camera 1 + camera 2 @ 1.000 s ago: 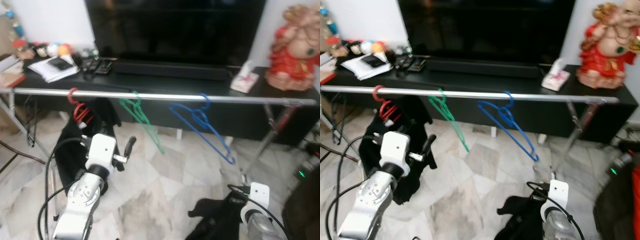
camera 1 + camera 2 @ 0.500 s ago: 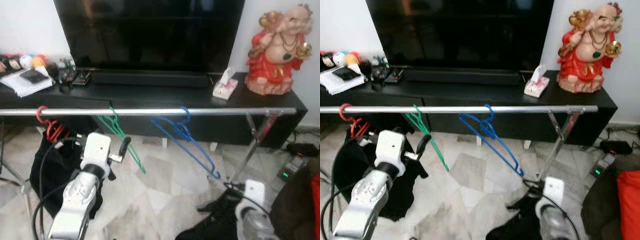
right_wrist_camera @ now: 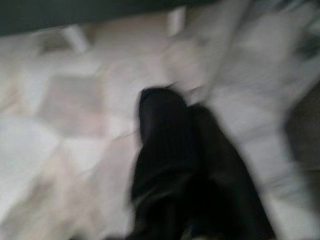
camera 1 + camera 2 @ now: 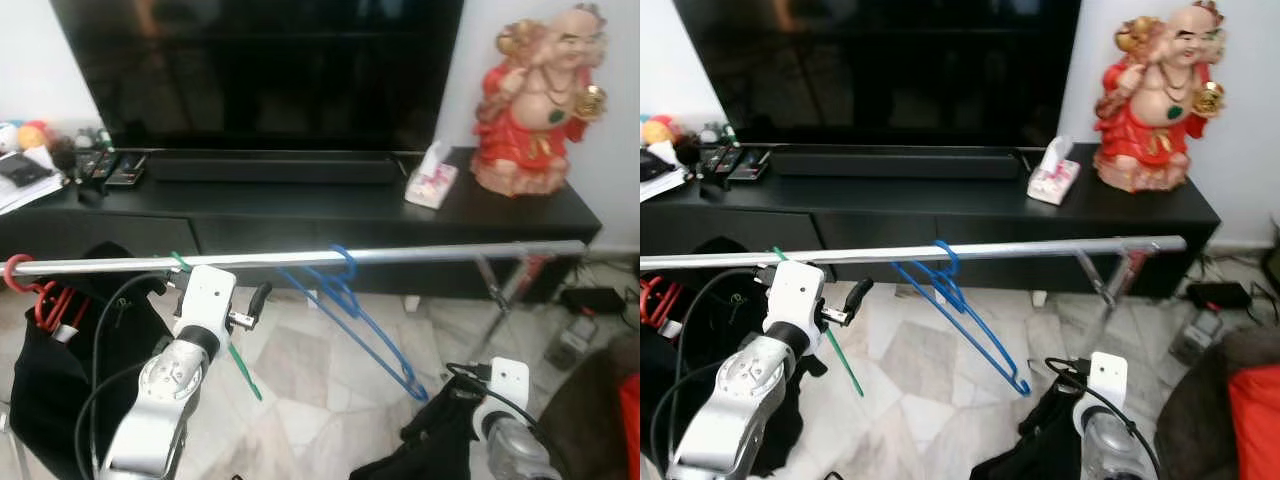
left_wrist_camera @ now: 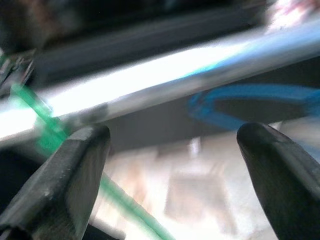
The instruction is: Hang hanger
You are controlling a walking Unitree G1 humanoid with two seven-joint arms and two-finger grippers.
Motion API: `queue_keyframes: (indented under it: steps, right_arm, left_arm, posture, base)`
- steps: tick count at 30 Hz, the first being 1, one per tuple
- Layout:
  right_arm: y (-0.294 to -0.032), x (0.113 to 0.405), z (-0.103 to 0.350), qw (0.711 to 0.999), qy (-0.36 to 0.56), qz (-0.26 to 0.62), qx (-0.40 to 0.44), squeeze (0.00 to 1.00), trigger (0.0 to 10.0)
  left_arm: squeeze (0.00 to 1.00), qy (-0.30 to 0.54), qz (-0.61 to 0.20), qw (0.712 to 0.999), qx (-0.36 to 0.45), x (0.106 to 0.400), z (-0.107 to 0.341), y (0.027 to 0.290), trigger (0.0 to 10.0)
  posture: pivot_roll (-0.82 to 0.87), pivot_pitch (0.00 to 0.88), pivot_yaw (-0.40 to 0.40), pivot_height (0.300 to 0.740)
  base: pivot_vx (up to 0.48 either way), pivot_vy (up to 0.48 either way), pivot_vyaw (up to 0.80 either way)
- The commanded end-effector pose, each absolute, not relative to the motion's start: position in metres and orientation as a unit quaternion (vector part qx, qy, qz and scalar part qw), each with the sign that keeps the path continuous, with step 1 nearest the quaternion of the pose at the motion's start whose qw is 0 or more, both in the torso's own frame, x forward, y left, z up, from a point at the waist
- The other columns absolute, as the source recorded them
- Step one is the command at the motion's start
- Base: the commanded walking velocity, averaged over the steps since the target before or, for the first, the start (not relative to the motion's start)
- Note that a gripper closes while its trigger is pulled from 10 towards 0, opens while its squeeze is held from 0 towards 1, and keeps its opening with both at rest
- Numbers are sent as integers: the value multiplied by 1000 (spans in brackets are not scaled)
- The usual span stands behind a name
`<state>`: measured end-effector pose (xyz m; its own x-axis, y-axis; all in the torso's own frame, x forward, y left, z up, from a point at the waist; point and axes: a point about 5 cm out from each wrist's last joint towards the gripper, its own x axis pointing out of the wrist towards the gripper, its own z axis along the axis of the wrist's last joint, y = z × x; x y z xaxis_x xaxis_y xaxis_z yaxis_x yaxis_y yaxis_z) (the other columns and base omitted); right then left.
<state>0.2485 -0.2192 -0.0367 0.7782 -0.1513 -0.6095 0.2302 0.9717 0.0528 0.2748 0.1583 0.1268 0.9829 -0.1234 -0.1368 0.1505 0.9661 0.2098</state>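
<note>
A silver rail (image 4: 450, 253) runs across in front of me. A red hanger (image 4: 20, 276) hangs at its left end, a green hanger (image 4: 240, 372) to the right of that, and a blue hanger (image 4: 365, 325) near the middle. My left gripper (image 4: 254, 303) is raised just below the rail, beside the green hanger's hook. In the left wrist view its fingers (image 5: 75, 165) stand wide apart, open, with the green hanger's wire showing between them; the rail (image 5: 150, 75) lies beyond. My right gripper (image 3: 185, 155) hangs low over the floor, its fingers holding a black garment, blurred.
A black TV stand (image 4: 300, 205) with a large TV (image 4: 260, 70) stands behind the rail. On it are a red statue (image 4: 535, 100) and a tissue box (image 4: 430, 185). A black garment (image 4: 50, 380) hangs at the left. The rail's leg (image 4: 500, 290) slants down at the right.
The whole picture has shifted as the camera moved; the rail now sits lower and nearer. My left gripper has come up close under the rail by the green hanger.
</note>
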Motion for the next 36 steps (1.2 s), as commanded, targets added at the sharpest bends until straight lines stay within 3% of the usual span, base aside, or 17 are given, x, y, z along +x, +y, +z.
queue_keyframes:
  steps: [1,13,16,21,25,31,36]
  right_arm:
    - [-223,250,-34,943,312,-103,57,0,10000]
    - [-223,252,-33,943,311,-102,53,0,10000]
    - [-223,252,-33,944,310,-102,53,0,10000]
    - [-224,252,-33,944,309,-102,54,0,10000]
    - [-223,252,-33,944,309,-101,53,0,10000]
    - [-224,252,-33,944,310,-101,51,0,10000]
    - [-224,252,-33,944,310,-100,50,0,10000]
  left_arm:
    - [0,67,-53,991,104,276,133,155,10000]
    - [0,126,-17,991,41,272,146,133,10000]
    - [0,106,-37,993,44,270,158,125,10000]
    - [0,-17,-112,990,89,258,191,109,10000]
    - [0,-21,-83,988,129,251,190,117,10000]
    - [0,66,33,989,131,243,178,145,10000]
    - [0,97,66,985,129,233,174,155,10000]
  posture:
    - [-8,0,3,740]
    - [-10,0,2,740]
    - [-10,0,3,740]
    - [-4,0,3,740]
    - [-4,0,1,740]
    - [3,0,-2,740]
    - [4,0,-3,740]
  base:
    - [0,0,0]
    - [0,0,0]
    - [0,0,0]
    - [0,0,0]
    - [0,0,0]
    - [0,0,0]
    - [0,0,0]
